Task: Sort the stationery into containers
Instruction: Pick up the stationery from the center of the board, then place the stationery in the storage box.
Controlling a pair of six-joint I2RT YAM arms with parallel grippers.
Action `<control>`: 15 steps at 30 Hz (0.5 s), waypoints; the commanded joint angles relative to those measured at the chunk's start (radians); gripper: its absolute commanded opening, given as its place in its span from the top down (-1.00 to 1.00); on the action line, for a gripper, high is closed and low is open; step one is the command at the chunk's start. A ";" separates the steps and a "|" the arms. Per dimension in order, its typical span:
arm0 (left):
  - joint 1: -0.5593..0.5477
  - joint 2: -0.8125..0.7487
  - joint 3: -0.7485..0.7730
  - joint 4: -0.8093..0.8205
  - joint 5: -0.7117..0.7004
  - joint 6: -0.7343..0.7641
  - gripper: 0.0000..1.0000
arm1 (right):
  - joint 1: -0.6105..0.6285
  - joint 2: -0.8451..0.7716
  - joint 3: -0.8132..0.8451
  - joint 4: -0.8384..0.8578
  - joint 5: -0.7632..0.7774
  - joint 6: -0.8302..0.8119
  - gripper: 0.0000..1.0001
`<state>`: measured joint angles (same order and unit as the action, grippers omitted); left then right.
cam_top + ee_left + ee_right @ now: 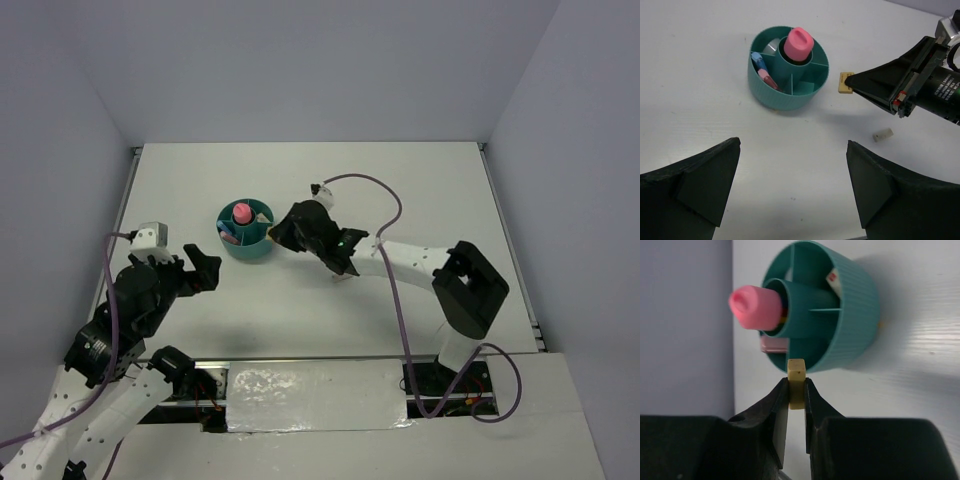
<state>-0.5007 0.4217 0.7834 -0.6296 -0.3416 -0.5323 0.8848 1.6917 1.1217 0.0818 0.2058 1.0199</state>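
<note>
The teal organiser (247,250) stands mid-table, also in the left wrist view (785,97) and the right wrist view (860,305). A pink glue stick (799,42) stands upright in its central cup. A blue piece (759,61) and a pink piece (768,80) lie in one ring compartment. My right gripper (797,390) is shut on a beige piece (796,374), held just beside the organiser's outer wall (844,83). A small white block (883,134) lies on the table near the right arm. My left gripper (792,185) is open and empty, short of the organiser.
The table is white with grey walls at the back and sides. The right arm's cable (385,200) loops behind the gripper. The left arm (140,290) sits at the near left.
</note>
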 commanded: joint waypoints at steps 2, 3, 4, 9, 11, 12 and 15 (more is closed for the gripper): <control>-0.002 -0.046 0.020 0.001 -0.088 -0.031 -0.99 | 0.052 0.101 0.177 -0.043 0.182 0.218 1.00; -0.002 -0.049 0.022 0.001 -0.092 -0.029 -0.99 | 0.055 0.117 0.196 -0.056 0.197 0.239 1.00; -0.002 -0.049 0.022 -0.002 -0.097 -0.032 -0.99 | 0.059 0.132 0.214 -0.072 0.196 0.243 1.00; -0.002 -0.038 0.025 -0.002 -0.096 -0.029 -0.99 | 0.062 0.197 0.286 -0.129 0.214 0.263 0.88; -0.002 -0.037 0.024 -0.001 -0.086 -0.026 -0.99 | 0.063 0.198 0.280 -0.134 0.225 0.273 0.81; -0.002 -0.037 0.024 0.002 -0.083 -0.026 -0.99 | 0.065 0.192 0.273 -0.123 0.233 0.278 0.79; -0.002 -0.040 0.022 0.002 -0.080 -0.023 -0.99 | 0.063 0.184 0.231 -0.090 0.236 0.281 0.69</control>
<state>-0.5007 0.3798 0.7834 -0.6529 -0.4187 -0.5549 0.9447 1.8820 1.3598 -0.0231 0.3870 1.2713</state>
